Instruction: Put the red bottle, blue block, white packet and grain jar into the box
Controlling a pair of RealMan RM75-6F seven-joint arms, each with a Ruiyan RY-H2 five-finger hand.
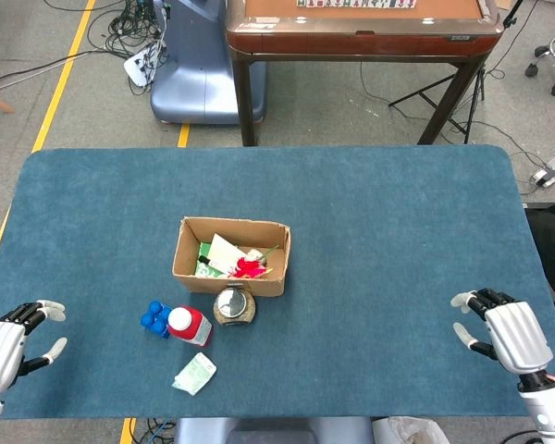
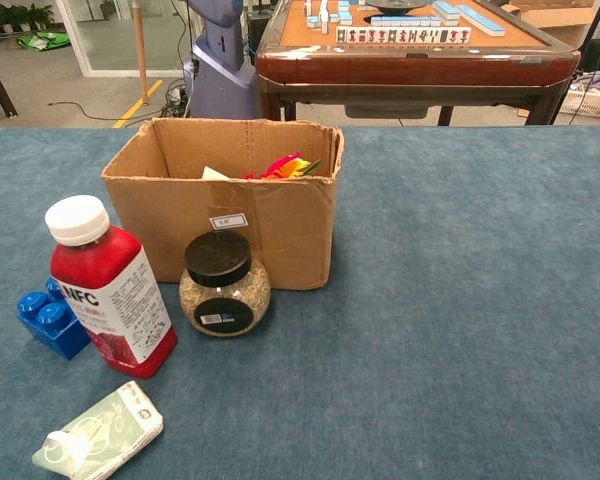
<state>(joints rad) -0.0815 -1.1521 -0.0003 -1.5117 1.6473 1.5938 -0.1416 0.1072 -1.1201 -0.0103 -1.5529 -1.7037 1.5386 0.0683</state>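
Hands are seen empty at the table's near corners, the left hand (image 1: 7, 347) and right hand (image 1: 509, 335) both with fingers spread. Outside the box (image 1: 229, 269), by its near wall, are grouped the grain jar (image 2: 223, 285), red bottle (image 2: 110, 287), blue block (image 2: 48, 319) and white packet (image 2: 102, 434).

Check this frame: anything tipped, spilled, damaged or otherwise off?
Nothing spilled or damaged. The red bottle and grain jar stand upright and capped, the blue block sits beside the bottle, and the white packet lies flat. One oddity: the box already holds papers and colourful items.
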